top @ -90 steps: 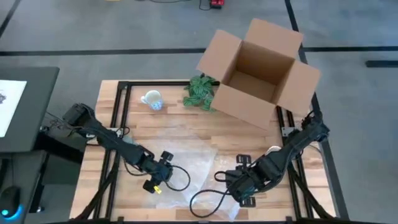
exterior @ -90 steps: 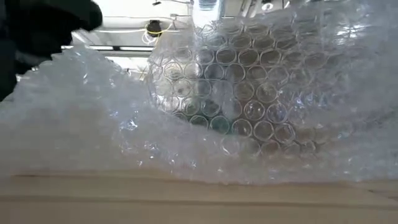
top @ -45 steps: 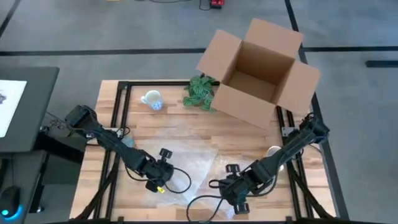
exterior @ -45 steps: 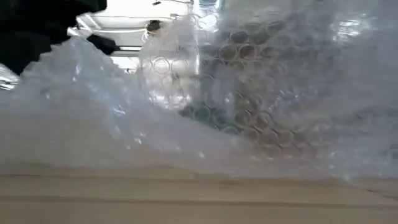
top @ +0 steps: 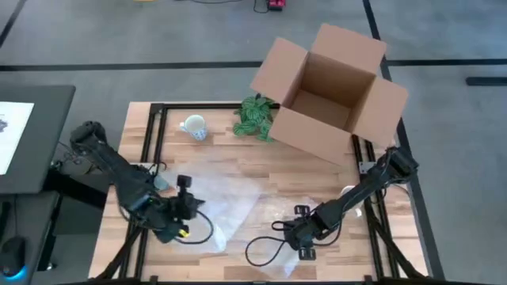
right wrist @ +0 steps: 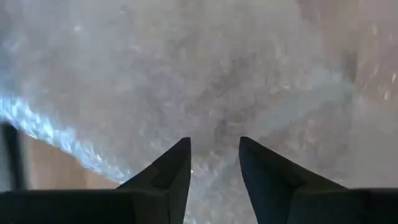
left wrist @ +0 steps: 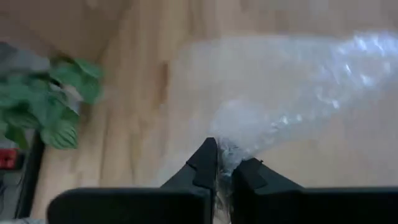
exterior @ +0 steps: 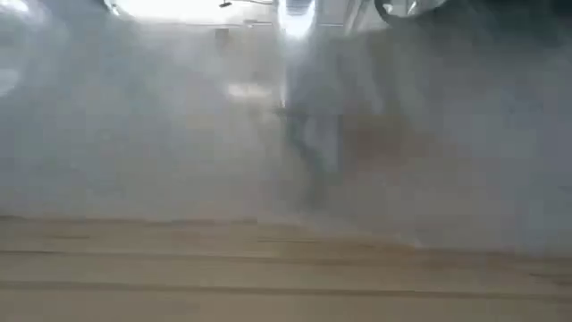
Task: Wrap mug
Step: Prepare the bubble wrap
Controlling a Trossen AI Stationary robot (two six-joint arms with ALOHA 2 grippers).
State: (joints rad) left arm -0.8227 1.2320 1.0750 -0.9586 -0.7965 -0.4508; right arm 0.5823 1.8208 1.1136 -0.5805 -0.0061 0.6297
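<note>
Since a second ago the left arm has shifted left, dragging the bubble wrap with it.

High view: left gripper sits at the near-left of the table, right gripper near-centre. Mug stands far-left, well apart from the sheet and untouched, with the plant and the cardboard box to its right.

Low view: blurred haze, probably wrap close to the lens.

Left wrist view: fingers clenched on a bunched edge of wrap.

Right wrist view: fingers parted over wrap, grasping nothing.

To do this well, I'd pull the sheet flat and low and stop it short of the mug with room left to fold.
</note>
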